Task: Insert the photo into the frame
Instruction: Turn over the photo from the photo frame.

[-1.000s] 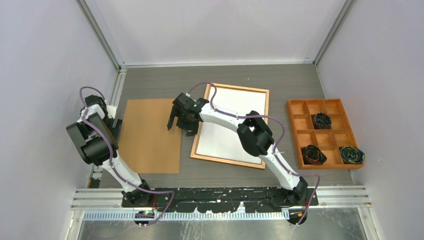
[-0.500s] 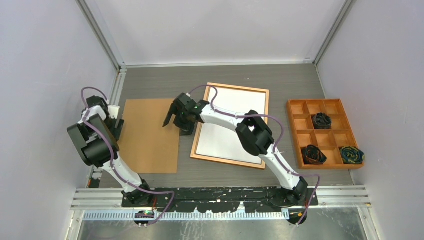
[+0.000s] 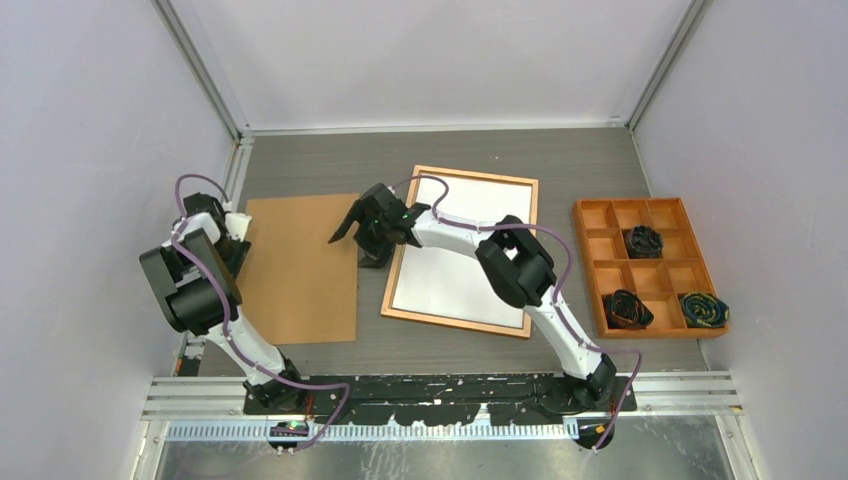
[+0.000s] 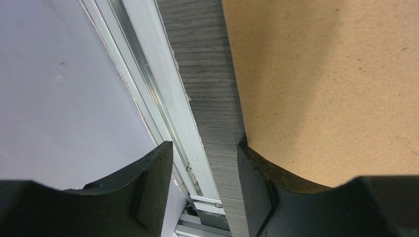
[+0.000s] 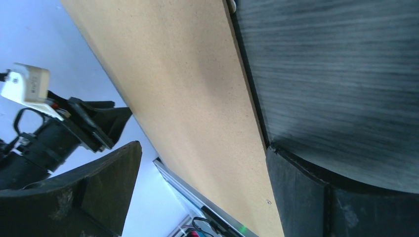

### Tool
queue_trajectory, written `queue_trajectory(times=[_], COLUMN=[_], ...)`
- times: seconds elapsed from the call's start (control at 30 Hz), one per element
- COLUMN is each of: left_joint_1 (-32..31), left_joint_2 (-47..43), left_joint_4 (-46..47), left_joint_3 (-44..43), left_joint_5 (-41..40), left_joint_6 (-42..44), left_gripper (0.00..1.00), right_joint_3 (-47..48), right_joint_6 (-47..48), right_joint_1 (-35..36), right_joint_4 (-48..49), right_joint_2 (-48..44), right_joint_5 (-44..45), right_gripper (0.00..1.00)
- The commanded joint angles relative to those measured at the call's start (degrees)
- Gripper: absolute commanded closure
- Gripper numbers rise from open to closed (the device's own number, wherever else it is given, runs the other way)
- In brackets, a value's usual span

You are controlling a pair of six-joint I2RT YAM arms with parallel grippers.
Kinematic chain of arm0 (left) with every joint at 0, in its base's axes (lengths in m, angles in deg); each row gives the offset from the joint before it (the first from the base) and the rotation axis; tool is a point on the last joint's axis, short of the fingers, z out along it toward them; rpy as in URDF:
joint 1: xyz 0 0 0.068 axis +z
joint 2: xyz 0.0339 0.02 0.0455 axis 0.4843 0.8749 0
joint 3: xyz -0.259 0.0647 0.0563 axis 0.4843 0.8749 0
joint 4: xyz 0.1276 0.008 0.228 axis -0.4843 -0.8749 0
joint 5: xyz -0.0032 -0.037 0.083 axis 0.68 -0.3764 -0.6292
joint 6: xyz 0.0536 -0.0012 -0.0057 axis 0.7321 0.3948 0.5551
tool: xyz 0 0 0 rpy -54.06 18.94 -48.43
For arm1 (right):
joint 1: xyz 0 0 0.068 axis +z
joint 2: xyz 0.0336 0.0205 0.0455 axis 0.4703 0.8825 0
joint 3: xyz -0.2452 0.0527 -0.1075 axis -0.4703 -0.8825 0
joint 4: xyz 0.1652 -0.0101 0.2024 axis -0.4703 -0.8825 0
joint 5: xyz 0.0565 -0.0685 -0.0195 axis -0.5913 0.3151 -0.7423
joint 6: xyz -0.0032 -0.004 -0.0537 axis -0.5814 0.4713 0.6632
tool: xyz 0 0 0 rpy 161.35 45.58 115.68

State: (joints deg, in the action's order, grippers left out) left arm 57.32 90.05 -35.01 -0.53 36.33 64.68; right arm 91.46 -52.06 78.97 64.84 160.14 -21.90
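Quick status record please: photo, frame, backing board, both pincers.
photo: white side up, lying inside the frame
frame: flat on the table, centre
backing board: flat on the table, left of the frame, not on it
left pincer: open, at the board's left edge
right pincer: open, straddling the board's right edge
tray: far right, apart from both arms
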Motion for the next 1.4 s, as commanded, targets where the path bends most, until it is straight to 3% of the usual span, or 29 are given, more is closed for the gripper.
queue_trajectory(times=[0.0,0.7,1.1,1.37], left_joint_1=[-2.6,-3.2,-3.2,-3.2], left_joint_2=[1.6,2.2,1.4,-0.8], left_joint_4=[-7.6,-11.9,-12.3,-14.0], left_joint_3=[3.7,3.3,2.9,2.2], left_joint_5=[11.3,14.3,14.7,16.3], left_joint_6=[-0.6,2.4,2.1,2.0], left_gripper=[0.47,0.56,0.56,0.56], right_joint_3=[-2.5,-12.1,-18.9,-19.2], right_joint_6=[-7.0,-21.8,-30.2,-29.0], right_joint_1=[1.7,2.0,4.5,5.1], right_joint_4=[19.1,54.3,67.4,65.6], right_joint_2=[-2.4,-5.9,-6.9,-8.3], right_joint_5=[-4.1,-10.3,-12.4,-12.2], right_gripper=[0.0,0.03,0.06,0.1])
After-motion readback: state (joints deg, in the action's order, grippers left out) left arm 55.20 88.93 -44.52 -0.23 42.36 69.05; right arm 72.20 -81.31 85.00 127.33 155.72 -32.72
